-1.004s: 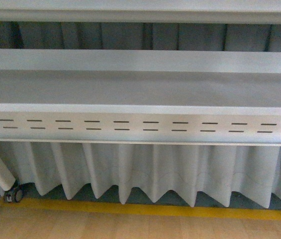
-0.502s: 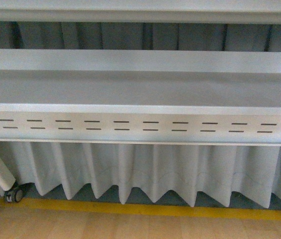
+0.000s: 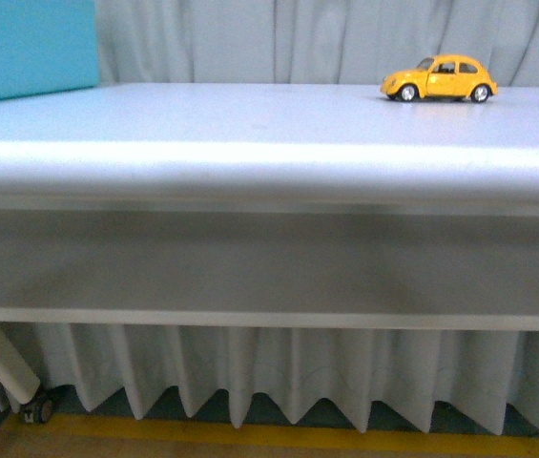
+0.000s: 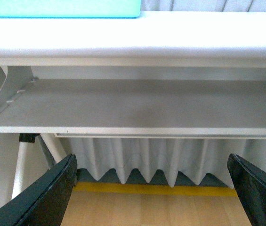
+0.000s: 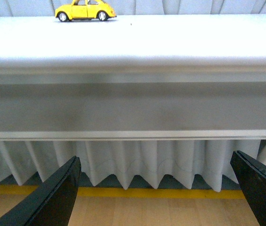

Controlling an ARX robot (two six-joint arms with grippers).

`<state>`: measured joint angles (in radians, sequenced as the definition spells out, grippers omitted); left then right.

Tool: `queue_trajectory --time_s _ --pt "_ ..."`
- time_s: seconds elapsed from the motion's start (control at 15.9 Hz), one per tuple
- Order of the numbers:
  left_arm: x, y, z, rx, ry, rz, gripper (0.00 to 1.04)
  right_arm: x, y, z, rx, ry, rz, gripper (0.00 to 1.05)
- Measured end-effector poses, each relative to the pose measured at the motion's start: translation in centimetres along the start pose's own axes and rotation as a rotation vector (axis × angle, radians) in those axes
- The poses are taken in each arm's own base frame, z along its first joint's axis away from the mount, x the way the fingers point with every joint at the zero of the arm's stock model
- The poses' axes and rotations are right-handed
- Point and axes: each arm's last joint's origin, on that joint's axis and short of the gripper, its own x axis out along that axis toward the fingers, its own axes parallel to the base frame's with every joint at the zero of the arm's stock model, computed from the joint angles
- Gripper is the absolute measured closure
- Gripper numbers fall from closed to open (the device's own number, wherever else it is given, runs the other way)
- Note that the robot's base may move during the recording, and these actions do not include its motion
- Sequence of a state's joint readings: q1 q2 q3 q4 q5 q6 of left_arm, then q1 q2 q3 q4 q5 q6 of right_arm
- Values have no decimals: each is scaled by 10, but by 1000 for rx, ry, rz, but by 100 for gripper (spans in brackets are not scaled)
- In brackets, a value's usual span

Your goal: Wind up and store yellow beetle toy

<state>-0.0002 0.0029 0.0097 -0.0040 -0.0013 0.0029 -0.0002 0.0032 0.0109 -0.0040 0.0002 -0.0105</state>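
Since half a second ago the front view has risen. Then it faced slotted shelves under the table; now it looks across the white tabletop (image 3: 250, 124).

The yellow beetle toy (image 3: 439, 78) stands on its four wheels, side-on, near the far edge of the tabletop, in front of a grey curtain (image 3: 250, 38). A teal box (image 3: 26, 43) sits at the far left.

Neither arm shows in the front view. In the right wrist view the right pincer (image 5: 155, 160) is spread wide with nothing between its two black fingers. It hangs below the table's front edge, so the toy (image 5: 85, 9) is ahead of it, higher, and well apart. The left pincer (image 4: 151, 162) is also spread wide and empty. It is low too, facing a shelf (image 4: 133, 103) under the table, with the teal box (image 4: 62, 7) ahead and above.

Risks, as I judge them:
- Either pincer could strike the table's front edge if it moves forward before rising clear of it.
- The toy rolls freely. A finger touching it before the pincer closes could push it along the tabletop or off the far edge, behind the curtain.
- The body is rounded and smooth, so an off-centre pinch could squeeze it out.
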Motion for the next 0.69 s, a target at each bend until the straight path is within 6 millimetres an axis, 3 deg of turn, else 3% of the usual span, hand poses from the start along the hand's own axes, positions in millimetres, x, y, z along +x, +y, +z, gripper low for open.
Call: queue_trajectory --time_s 0.69 --pt "0 0 0 0 -1 0 7 0 0 0 0 -1 0 7"
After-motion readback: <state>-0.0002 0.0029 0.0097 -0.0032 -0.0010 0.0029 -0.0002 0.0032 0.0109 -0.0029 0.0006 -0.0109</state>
